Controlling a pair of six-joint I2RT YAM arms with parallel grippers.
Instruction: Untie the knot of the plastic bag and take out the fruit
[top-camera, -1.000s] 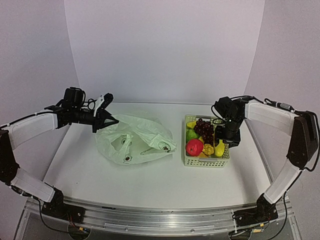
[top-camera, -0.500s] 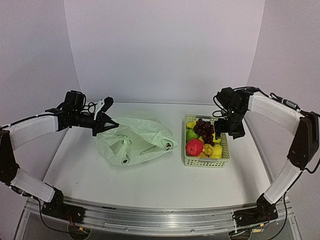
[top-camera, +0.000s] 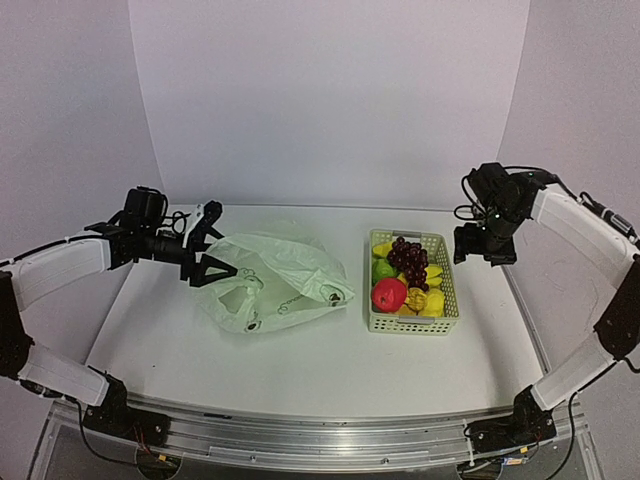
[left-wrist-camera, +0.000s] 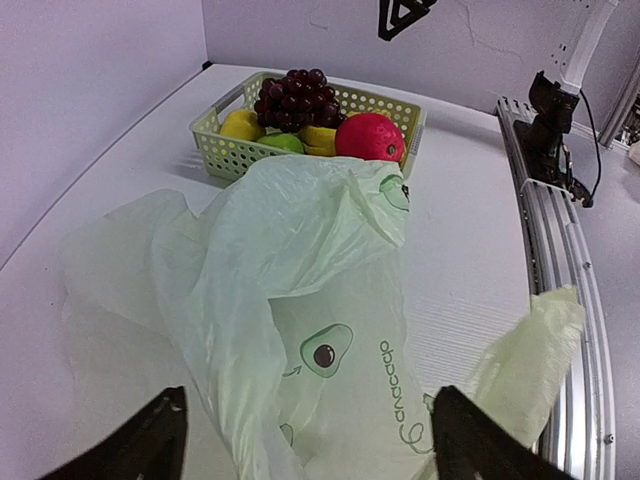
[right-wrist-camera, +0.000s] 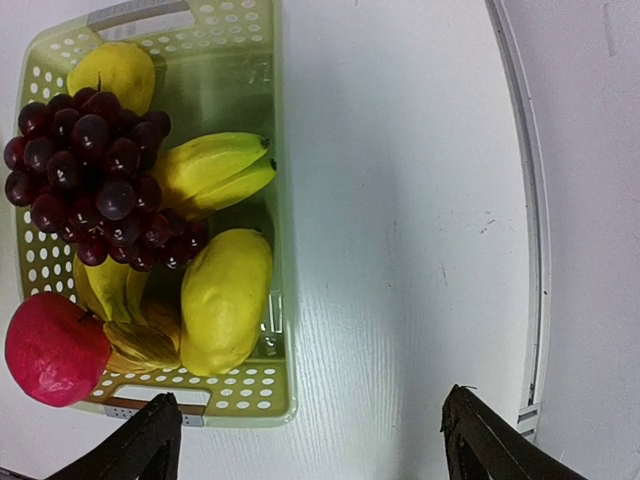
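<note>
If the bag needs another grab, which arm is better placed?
Left, probably. The left end effector hangs open right at the plastic bag's left edge. The right end effector, also open, sits beyond the basket, on the side away from the bag.

Plastic bag (left-wrist-camera: 300, 260) partly off-frame below

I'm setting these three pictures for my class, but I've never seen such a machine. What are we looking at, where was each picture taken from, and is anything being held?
Two robot arms are bolted at the near edge of a white table. The wide picture comes from a camera above and behind them. The other two come from a camera on each wrist. A pale green plastic bag lies crumpled by the left gripper. A basket near the right gripper holds grapes, a red apple and bananas. Both grippers are open and hold nothing.
</note>
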